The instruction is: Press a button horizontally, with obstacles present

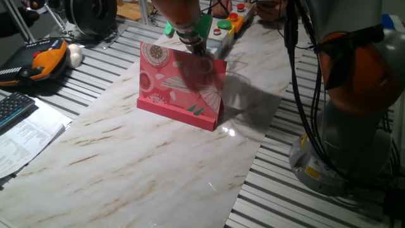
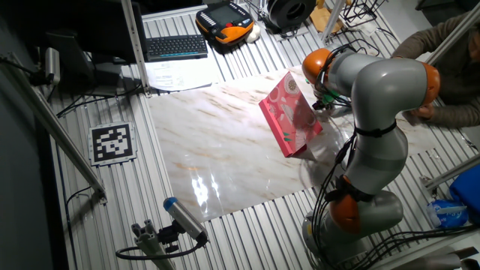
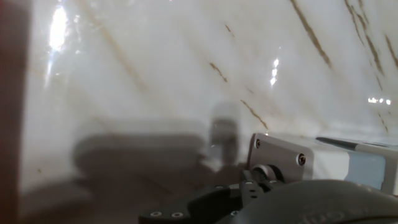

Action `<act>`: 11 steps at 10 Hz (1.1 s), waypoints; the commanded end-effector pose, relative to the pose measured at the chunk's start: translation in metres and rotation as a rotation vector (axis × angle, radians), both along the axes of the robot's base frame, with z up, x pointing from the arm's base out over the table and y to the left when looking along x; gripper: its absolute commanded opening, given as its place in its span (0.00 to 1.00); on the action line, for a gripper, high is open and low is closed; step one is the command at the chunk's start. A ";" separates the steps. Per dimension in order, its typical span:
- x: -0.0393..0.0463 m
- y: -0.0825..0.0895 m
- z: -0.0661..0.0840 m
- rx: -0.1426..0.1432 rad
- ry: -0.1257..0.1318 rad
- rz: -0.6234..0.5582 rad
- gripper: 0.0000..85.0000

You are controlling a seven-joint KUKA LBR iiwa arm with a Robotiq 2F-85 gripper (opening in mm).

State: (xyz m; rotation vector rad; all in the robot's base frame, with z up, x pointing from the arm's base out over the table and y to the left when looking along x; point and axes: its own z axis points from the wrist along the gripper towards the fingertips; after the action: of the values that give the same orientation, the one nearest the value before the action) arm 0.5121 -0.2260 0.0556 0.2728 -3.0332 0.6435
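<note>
The obstacle, an upright pink-red card board [image 1: 180, 82] printed with umbrella, flower and circle patterns, stands on its pink base strip in the middle of the marble table. It also shows in the other fixed view [image 2: 291, 114]. My gripper [image 1: 197, 45] hangs just behind the board's top edge, between it and the button boxes [image 1: 223, 30], which carry red and green buttons. The gripper is blurred, but its fingers are shut. In the hand view a light grey box with screws [image 3: 283, 155] lies close at lower right, and the board's dark red edge [image 3: 11, 112] fills the left side.
The marble table top [image 1: 139, 158] stretches in front of the board. The arm's base [image 1: 345, 145] stands at the right with black cables. An orange pendant [image 1: 44, 57], a keyboard [image 1: 12, 107] and papers [image 1: 25, 136] lie at the left. A person's hands are at the back.
</note>
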 end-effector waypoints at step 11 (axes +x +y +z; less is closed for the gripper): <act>0.0068 -0.009 0.004 0.028 0.010 0.007 0.00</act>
State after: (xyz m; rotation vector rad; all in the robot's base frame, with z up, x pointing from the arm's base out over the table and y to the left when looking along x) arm 0.5180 -0.2386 0.0600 0.2778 -3.0336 0.6031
